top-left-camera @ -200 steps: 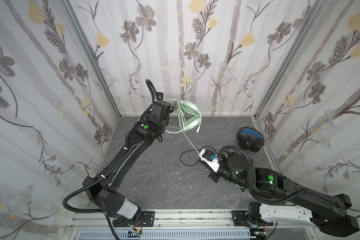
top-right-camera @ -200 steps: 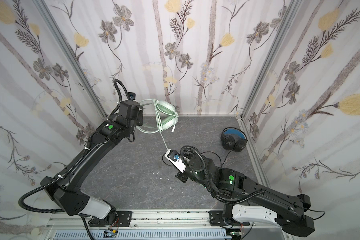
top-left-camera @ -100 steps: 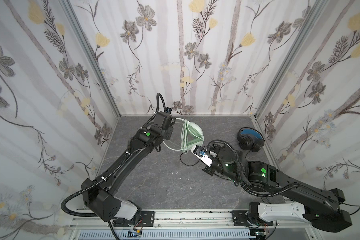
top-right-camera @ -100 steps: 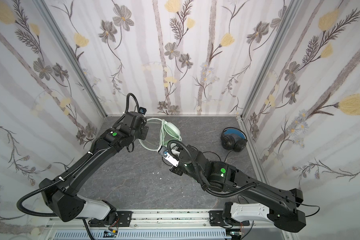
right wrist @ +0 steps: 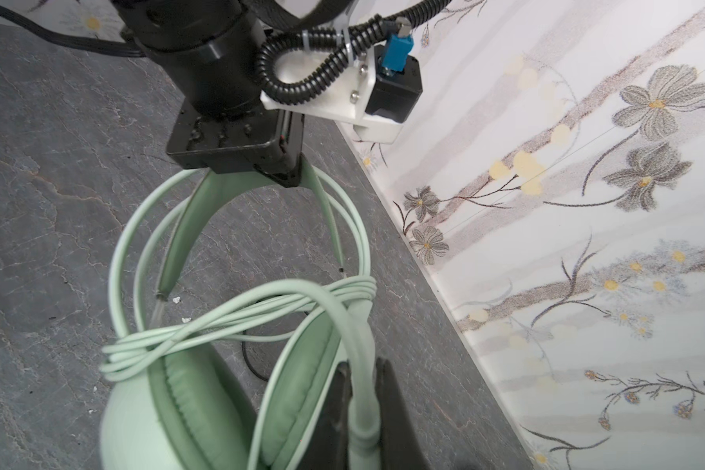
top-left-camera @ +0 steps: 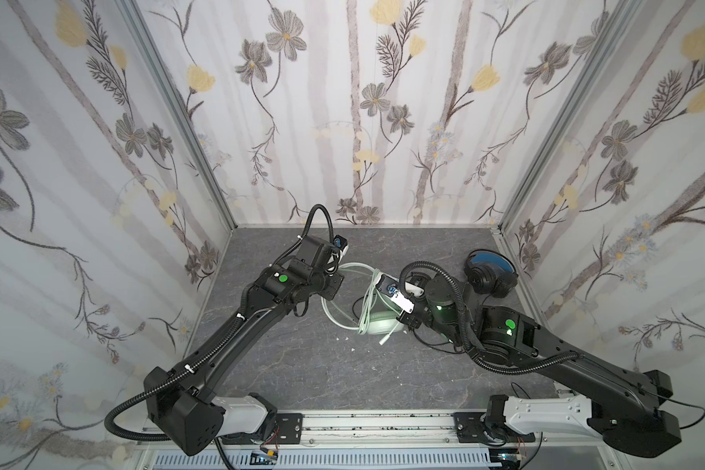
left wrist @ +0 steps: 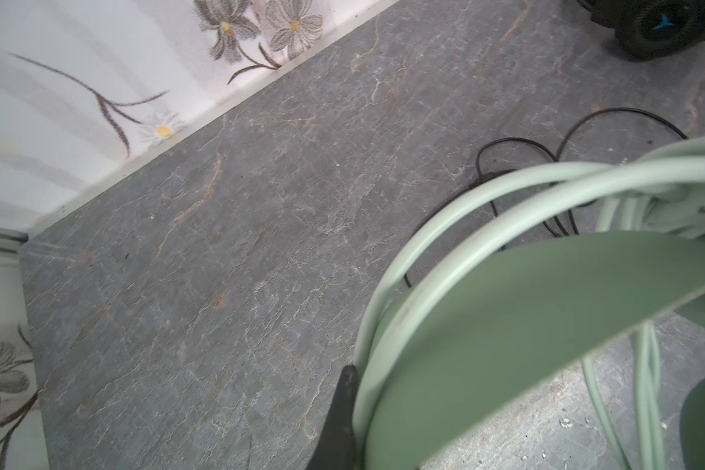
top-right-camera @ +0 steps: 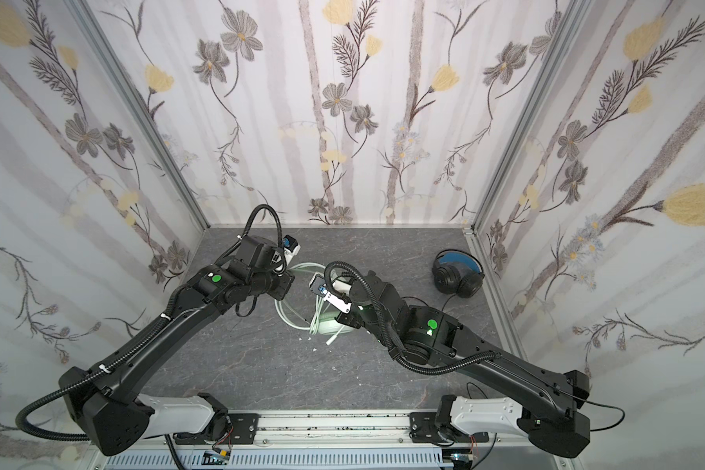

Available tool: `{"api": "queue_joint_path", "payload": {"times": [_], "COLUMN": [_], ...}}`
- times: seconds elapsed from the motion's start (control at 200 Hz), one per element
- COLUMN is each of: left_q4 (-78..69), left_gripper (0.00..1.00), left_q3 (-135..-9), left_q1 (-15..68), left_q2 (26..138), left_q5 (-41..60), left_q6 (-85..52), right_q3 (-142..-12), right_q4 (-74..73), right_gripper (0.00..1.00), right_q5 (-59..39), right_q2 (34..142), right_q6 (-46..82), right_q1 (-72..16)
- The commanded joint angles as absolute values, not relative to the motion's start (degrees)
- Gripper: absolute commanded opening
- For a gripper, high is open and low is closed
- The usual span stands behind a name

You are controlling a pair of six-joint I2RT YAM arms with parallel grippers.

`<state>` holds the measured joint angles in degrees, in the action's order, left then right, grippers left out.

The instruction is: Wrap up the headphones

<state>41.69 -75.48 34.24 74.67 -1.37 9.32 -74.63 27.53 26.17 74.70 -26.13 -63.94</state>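
The mint-green headphones [top-left-camera: 381, 325] [top-right-camera: 332, 323] are held in the air over mid-table, their whitish cable [right wrist: 237, 321] wound several times across the earcups [right wrist: 172, 407]. My left gripper [top-left-camera: 334, 285] [top-right-camera: 288, 285] [right wrist: 261, 175] is shut on the top of their headband [left wrist: 526, 325]; only one dark fingertip [left wrist: 344, 390] shows in the left wrist view. My right gripper [right wrist: 363, 390] [top-left-camera: 403, 321] is shut on the cable's thick end beside an earcup; the plug tip [top-left-camera: 385, 339] sticks out below. The black headphones [top-left-camera: 491, 274] [top-right-camera: 458, 276] [left wrist: 660, 24] lie at the back right.
The black headset's thin cable [left wrist: 566, 134] trails across the grey table [top-left-camera: 302, 366] and runs under the mint earcups. Flowered walls close in the back and both sides. A few white crumbs [top-left-camera: 353, 350] lie in front of the mint headset.
My left gripper brought the mint headphones down from near the back wall to above mid-table. My right gripper moved up to them with the cable end, so the taut cable is slack now.
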Motion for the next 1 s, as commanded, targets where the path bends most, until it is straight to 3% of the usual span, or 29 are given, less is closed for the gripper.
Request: {"api": "queue_joint_path", "payload": {"times": [0.0,0.125,0.994], "left_q4": [40.2,41.3,43.1], "left_gripper": [0.00,0.00,0.00], "left_q3": [-74.7,-74.2,-77.3], "left_q1": [34.9,35.9,39.8], "left_q2": [72.7,72.4,66.5], "left_q5": [4.2,6.5,10.7], "left_q6": [11.4,11.7,8.9], "right_q3": [-75.0,-73.9,-61.4], "right_q4": [24.5,22.4,13.9], "right_gripper": [0.00,0.00,0.02], "right_q5": [25.0,18.2,4.1], "right_q2": [74.7,73.5,71.4], "right_q6": [-26.9,-25.6,-24.1], "right_q1": [-61.9,-58.2,-48.6]}}
